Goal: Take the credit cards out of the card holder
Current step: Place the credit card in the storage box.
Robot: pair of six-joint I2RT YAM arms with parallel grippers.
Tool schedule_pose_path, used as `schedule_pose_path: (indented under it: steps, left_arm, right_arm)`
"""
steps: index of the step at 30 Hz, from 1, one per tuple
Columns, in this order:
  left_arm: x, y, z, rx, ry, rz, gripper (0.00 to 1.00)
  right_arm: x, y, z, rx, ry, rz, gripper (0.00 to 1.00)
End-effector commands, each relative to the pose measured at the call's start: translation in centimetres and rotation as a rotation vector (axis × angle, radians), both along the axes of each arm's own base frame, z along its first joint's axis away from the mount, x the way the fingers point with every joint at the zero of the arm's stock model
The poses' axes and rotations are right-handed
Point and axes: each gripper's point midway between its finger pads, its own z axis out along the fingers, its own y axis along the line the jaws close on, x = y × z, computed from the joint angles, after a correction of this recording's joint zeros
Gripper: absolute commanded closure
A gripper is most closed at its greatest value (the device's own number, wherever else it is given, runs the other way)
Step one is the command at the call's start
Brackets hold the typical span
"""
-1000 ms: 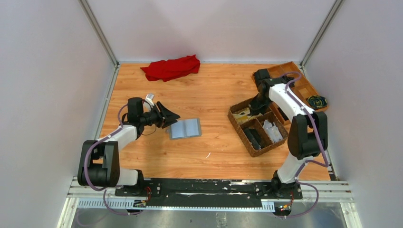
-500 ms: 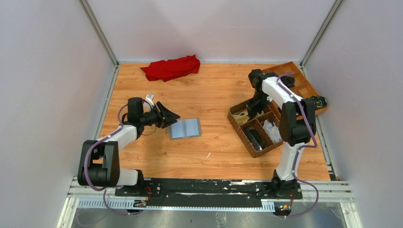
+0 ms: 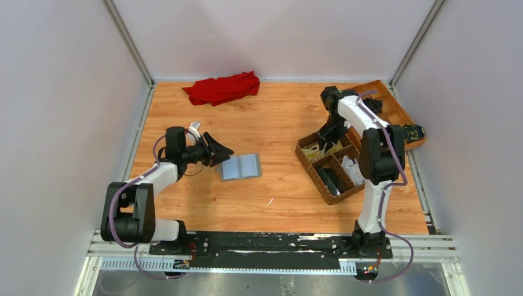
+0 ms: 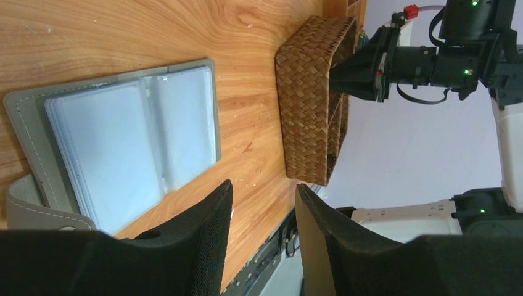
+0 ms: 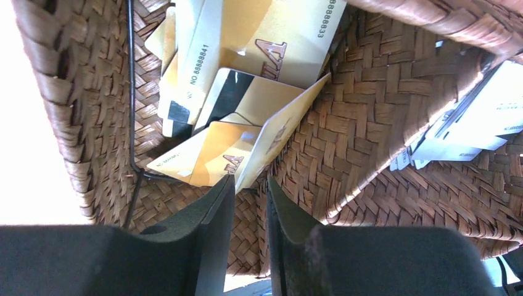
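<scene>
Over the brown woven basket (image 3: 306, 161), the right gripper (image 5: 251, 182) hangs slightly parted and empty above tan-gold credit cards (image 5: 290, 37) lying inside. Well left of the basket, the half-open, empty left gripper (image 4: 264, 188) hovers beside the open grey bifold card holder (image 4: 123, 142). The drop-off looks done; the next move is probably to check the holder for remaining cards.

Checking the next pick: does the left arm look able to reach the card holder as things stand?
Probably yes: the left gripper, jaws open and empty, hangs just beside the card holder, which lies open on the bare table with nothing between them.

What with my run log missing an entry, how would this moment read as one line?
left tool: open, beside open card holder | right tool: open over basket | credit cards: gold, in basket
</scene>
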Motion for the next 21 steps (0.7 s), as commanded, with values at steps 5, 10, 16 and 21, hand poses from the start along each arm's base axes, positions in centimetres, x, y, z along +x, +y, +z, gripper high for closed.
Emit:
schedule_pose_path:
  steps: [5, 10, 16, 21]
  left_arm:
    - [-0.7, -0.2, 0.4, -0.008, -0.027, -0.031, 0.55]
    - [-1.0, -0.7, 1.4, -0.007, -0.072, -0.06, 0.54]
    - [-2.2, -1.5, -1.6, 0.03, -0.006, -0.082, 0.53]
    - [-2.3, -1.1, -3.4, 0.069, 0.033, -0.043, 0.53]
  right_arm:
    - [1.9, 1.9, 2.0, 0.113, -0.11, 0.073, 0.71]
    - [3.6, 3.4, 4.2, 0.164, -0.248, 0.186, 0.71]
    - [3.5, 9.8, 6.9, 0.272, -0.475, 0.546, 0.73]
    - [0.2, 19.1, 8.1, 0.709, -0.729, 0.799, 0.63]
